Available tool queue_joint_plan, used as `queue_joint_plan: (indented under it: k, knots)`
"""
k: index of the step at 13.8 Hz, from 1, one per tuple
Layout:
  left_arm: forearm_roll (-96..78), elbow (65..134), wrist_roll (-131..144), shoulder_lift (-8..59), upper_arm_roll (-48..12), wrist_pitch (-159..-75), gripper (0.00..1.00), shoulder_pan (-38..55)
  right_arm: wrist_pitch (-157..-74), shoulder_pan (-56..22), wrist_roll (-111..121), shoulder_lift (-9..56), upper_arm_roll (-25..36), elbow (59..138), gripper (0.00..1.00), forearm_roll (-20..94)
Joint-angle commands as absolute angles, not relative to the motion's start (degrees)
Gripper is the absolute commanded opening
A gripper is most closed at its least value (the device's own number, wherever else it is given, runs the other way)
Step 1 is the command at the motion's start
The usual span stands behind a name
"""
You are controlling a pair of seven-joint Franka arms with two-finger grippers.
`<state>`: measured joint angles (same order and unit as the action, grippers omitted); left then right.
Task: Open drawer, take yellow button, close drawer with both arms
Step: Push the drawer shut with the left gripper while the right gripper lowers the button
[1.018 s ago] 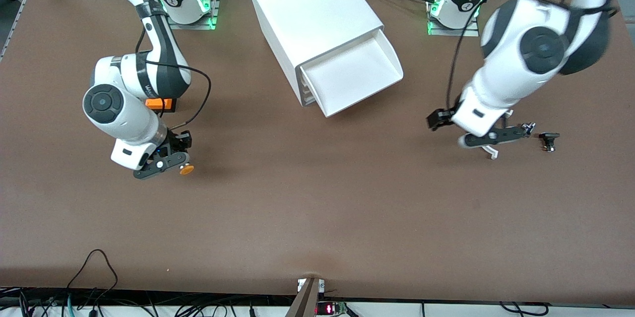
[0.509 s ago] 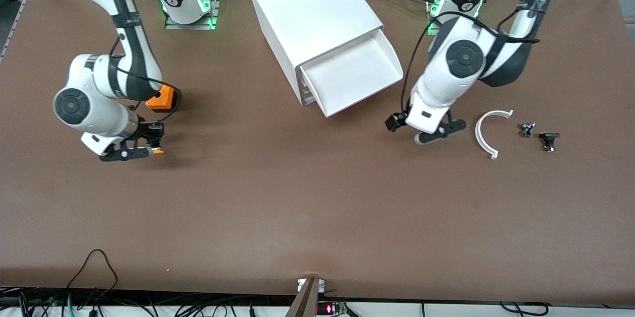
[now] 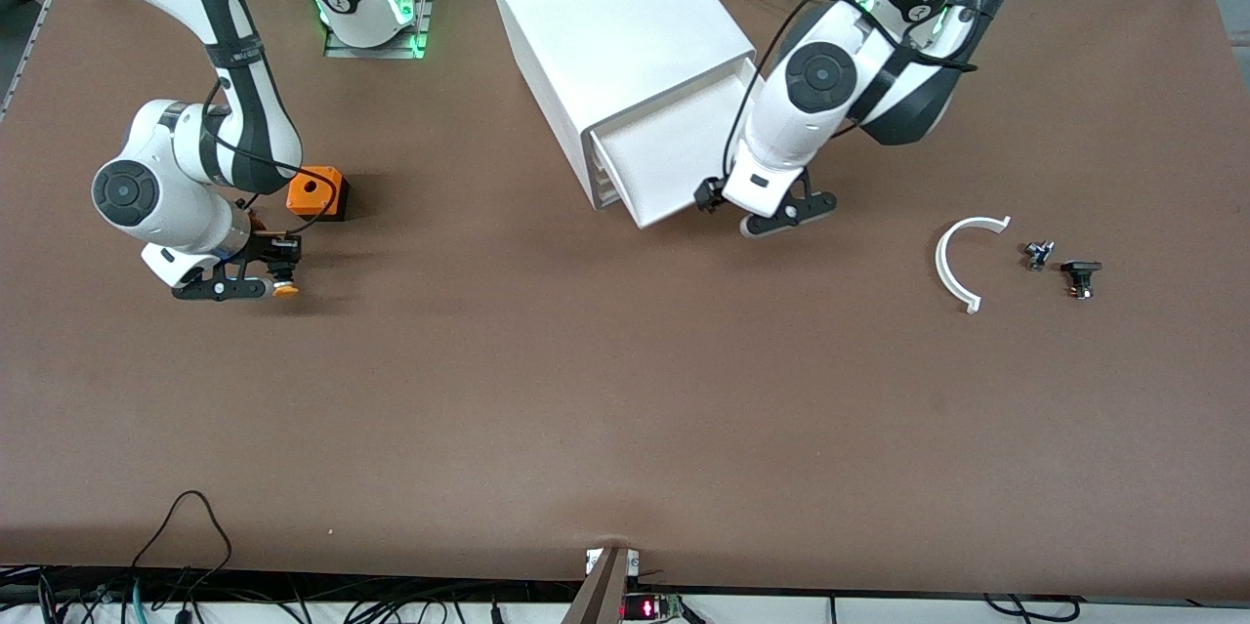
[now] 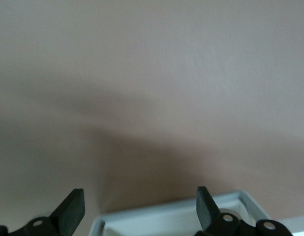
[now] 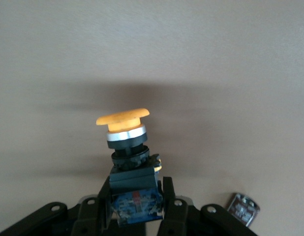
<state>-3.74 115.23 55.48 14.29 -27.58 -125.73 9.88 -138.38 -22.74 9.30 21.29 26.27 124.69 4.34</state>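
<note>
The drawer (image 3: 674, 150) stands pulled out of the white cabinet (image 3: 610, 19), and its tray looks empty. My left gripper (image 3: 781, 214) is open at the drawer's front corner, toward the left arm's end. In the left wrist view the drawer's white rim (image 4: 167, 221) lies between the spread fingers (image 4: 73, 209) of the left gripper (image 4: 138, 209). My right gripper (image 3: 262, 284) is shut on the button (image 3: 284, 289), low over the table beside the orange cube. In the right wrist view the right gripper (image 5: 135, 196) grips the button's dark blue body, and the orange cap (image 5: 123, 117) points away.
An orange cube with a round hole (image 3: 314, 191) sits near the right gripper. A white curved piece (image 3: 962, 258), a small metal part (image 3: 1037, 255) and a black knob (image 3: 1080, 276) lie toward the left arm's end of the table.
My left gripper has moved from over the small parts to the drawer's front corner. My right gripper has carried the button farther toward the right arm's end of the table.
</note>
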Motion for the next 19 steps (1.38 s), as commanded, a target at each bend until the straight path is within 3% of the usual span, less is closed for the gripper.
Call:
queue_joint_plan:
  k: [1, 3, 4, 5, 6, 9, 13, 19]
  knots:
    - [-10.86, 118.65, 55.03, 12.22, -29.62, -125.77, 1.00, 9.49, -149.11, -21.62, 13.52, 22.93, 26.02, 129.54, 0.20, 5.18]
    - [-14.84, 119.35, 54.93, 11.78, -31.45, -125.68, 1.00, 9.49, -151.52, -21.10, 15.20, 23.64, 26.02, 130.25, 0.20, 5.10]
    - [-15.38, 119.96, 54.84, 11.43, -33.03, -125.60, 1.00, 9.49, -151.18, -21.18, 15.21, 23.38, 26.02, 130.25, 0.28, 5.10]
    - [-15.38, 120.93, 54.93, 10.99, -34.96, -125.68, 1.00, 9.49, -150.82, -21.18, 14.33, 23.12, 25.93, 129.99, 0.51, 5.10]
    - [-15.38, 121.46, 54.93, 10.90, -36.89, -125.68, 1.00, 9.49, -150.04, -21.18, 13.89, 22.68, 25.84, 129.82, 1.00, 5.10]
    - [-15.38, 122.60, 54.93, 10.90, -37.88, -125.86, 1.00, 9.32, -145.13, -22.84, 12.41, 19.61, 25.58, 127.19, 1.00, 5.10]
    - [-14.77, 121.82, 54.41, 10.90, -34.82, -126.47, 1.00, 6.16, -133.02, -23.03, 9.59, 18.90, 25.58, 117.01, 1.00, 5.10]
    - [-14.59, 118.39, 27.18, 4.24, -7.51, -125.52, 1.00, 5.80, -117.27, -23.03, 2.29, 16.97, 22.16, 105.13, 1.00, 5.19]
